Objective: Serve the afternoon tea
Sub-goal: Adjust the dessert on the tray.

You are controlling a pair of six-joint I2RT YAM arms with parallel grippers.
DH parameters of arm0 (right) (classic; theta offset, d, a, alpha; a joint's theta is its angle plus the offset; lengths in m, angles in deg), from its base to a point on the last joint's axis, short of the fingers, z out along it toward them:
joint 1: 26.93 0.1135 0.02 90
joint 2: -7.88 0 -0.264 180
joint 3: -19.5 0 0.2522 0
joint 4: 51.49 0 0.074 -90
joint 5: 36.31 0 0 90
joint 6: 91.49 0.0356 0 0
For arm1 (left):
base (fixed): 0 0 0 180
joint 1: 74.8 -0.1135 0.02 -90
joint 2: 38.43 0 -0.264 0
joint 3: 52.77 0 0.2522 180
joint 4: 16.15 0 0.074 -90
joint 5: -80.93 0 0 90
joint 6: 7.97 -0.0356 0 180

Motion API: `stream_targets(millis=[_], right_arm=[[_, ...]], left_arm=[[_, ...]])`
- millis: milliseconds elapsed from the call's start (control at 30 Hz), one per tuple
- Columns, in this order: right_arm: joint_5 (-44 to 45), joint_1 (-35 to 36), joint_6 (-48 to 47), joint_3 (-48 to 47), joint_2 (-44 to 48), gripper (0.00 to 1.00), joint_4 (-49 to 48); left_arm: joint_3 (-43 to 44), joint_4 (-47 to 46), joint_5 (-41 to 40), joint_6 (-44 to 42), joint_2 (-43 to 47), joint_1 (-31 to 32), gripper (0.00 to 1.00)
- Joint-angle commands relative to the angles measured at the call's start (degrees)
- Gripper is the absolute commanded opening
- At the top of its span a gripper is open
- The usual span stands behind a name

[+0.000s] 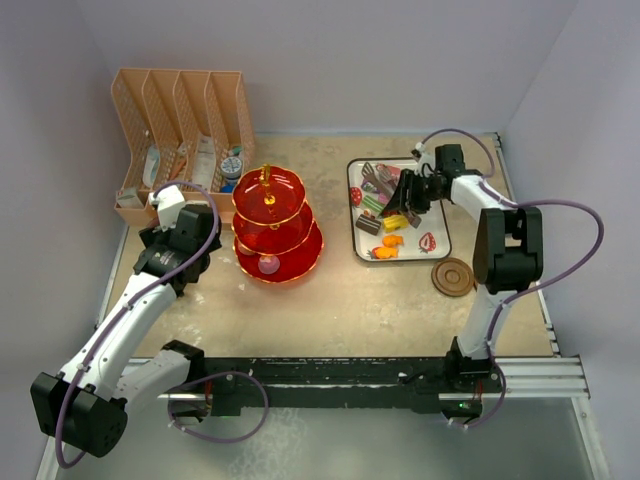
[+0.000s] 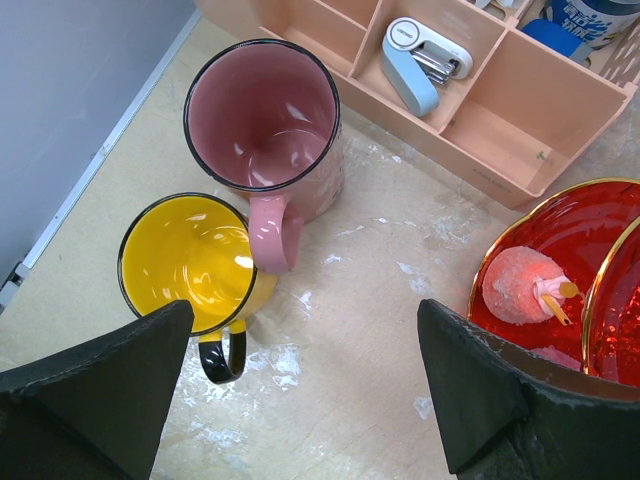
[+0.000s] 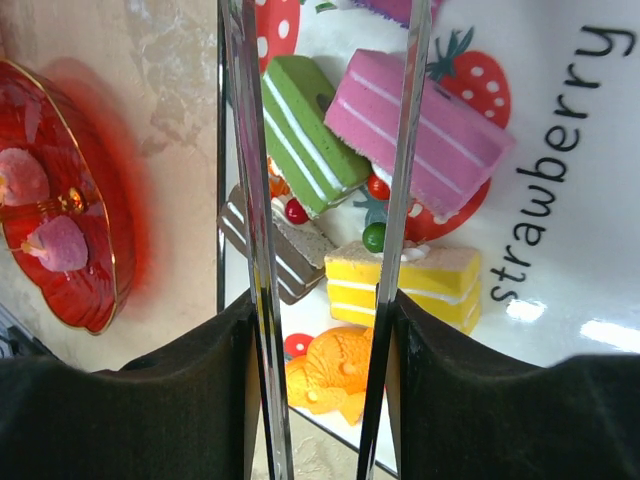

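With right jaws clamped on tongs [image 3: 250, 180], left jaws wide apart, squeeze softly round green cake [image 3: 305, 130], lift straight.

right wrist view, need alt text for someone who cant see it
Metal tongs, held in the jaws of the right gripper, are open over a white strawberry-print tray of toy cake slices: green, pink, yellow and brown. A red stand with pink sweets sits at the left.

Left arm [image 1: 115, 335], right arm [image 1: 485, 315]: white tube links, black blocky joints. Lilac cable [image 1: 602, 232] loops along each. Both bolted to a black base rail [image 1: 330, 385]. Small green light [image 1: 458, 407] at right base. Left gripper [image 2: 305, 320]: jaws matte black, wedge-shaped, slightly grainy.
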Motion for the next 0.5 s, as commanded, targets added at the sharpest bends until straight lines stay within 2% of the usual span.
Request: stream_targets(millis=[0,200,467], right_arm=[[2.09,-0.63,-0.69,-3.23,0.98,0.48,0.61],[2.87,-0.64,-1.60,-1.58,5.58,0.47,-0.67],[9.99,-0.50,-1.02,2.78,13.50,0.46,-0.32]], left_arm=[[1.41,-0.60,-0.27,0.01,-0.01,0.26,0.91],[1.44,-0.60,-0.13,-0.13,-0.32,0.26,0.90],[1.48,-0.60,0.06,-0.17,0.05,0.26,0.90]])
